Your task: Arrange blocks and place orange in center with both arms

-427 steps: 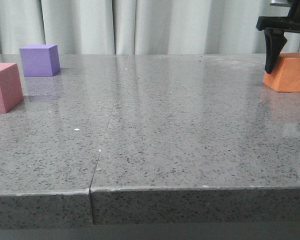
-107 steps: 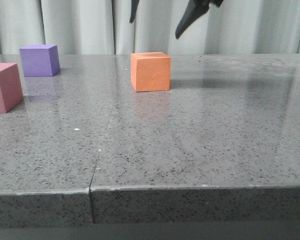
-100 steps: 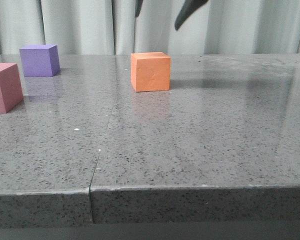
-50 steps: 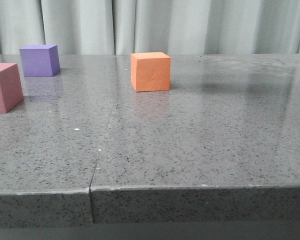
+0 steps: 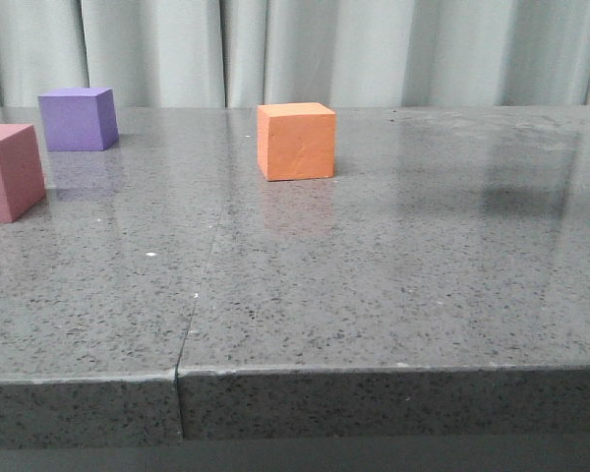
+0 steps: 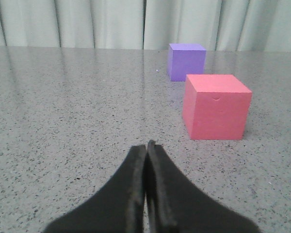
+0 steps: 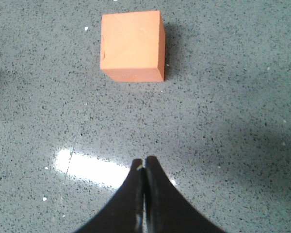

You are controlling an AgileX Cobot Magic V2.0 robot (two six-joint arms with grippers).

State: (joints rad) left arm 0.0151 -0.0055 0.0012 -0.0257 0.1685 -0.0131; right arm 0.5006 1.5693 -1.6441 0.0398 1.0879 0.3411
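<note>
The orange cube [image 5: 296,141] stands alone on the grey table near its middle; the right wrist view shows it from above [image 7: 132,46]. The purple cube [image 5: 77,118] sits at the far left, the dusty pink cube [image 5: 8,172] in front of it at the left edge. Both also show in the left wrist view, purple [image 6: 186,61] and pink [image 6: 215,106]. My left gripper [image 6: 146,144] is shut and empty, low over the table, apart from the pink cube. My right gripper [image 7: 145,161] is shut and empty, high above the table, clear of the orange cube. Neither gripper shows in the front view.
The table is grey speckled stone [image 5: 393,256] with a seam [image 5: 202,280] running from the front edge toward the back. A pale curtain [image 5: 374,49] hangs behind it. A bright light reflection [image 7: 87,167] lies on the surface under my right gripper.
My right gripper carried the orange cube from the far right to the table's middle, let go, rose out of the front view and now stands shut.
</note>
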